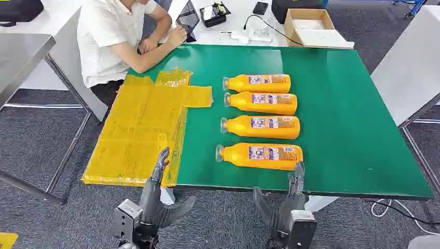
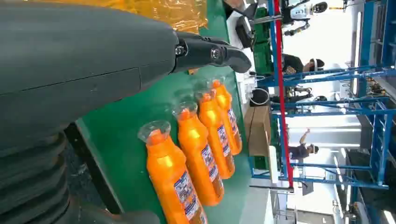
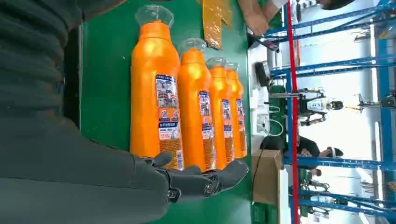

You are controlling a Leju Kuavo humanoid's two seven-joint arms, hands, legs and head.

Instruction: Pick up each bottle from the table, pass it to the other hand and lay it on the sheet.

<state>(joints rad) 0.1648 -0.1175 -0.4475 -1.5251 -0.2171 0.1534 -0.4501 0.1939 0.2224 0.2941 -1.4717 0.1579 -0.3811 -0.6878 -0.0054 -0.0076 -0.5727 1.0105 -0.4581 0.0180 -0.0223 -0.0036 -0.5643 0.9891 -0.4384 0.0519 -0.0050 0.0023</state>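
Several orange bottles lie side by side on the green table [image 1: 342, 129], caps toward the yellow sheet [image 1: 142, 124]. The nearest bottle [image 1: 260, 155] [image 2: 175, 179] [image 3: 155, 93] lies close to the front edge. Behind it lie a second bottle, a third bottle and a fourth bottle. My left hand [image 1: 155, 199] [image 2: 84, 79] hovers open below the table's front edge, fingertips by the sheet's near corner. Just in front of the nearest bottle's base my right hand [image 1: 285, 207] [image 3: 93, 182] is open and holds nothing.
A person [image 1: 119, 39] sits at the table's far left corner, arms resting on it beside a tablet [image 1: 188, 19]. A cardboard box [image 1: 310, 27] and cables lie on the white table behind. The right third of the green table is bare.
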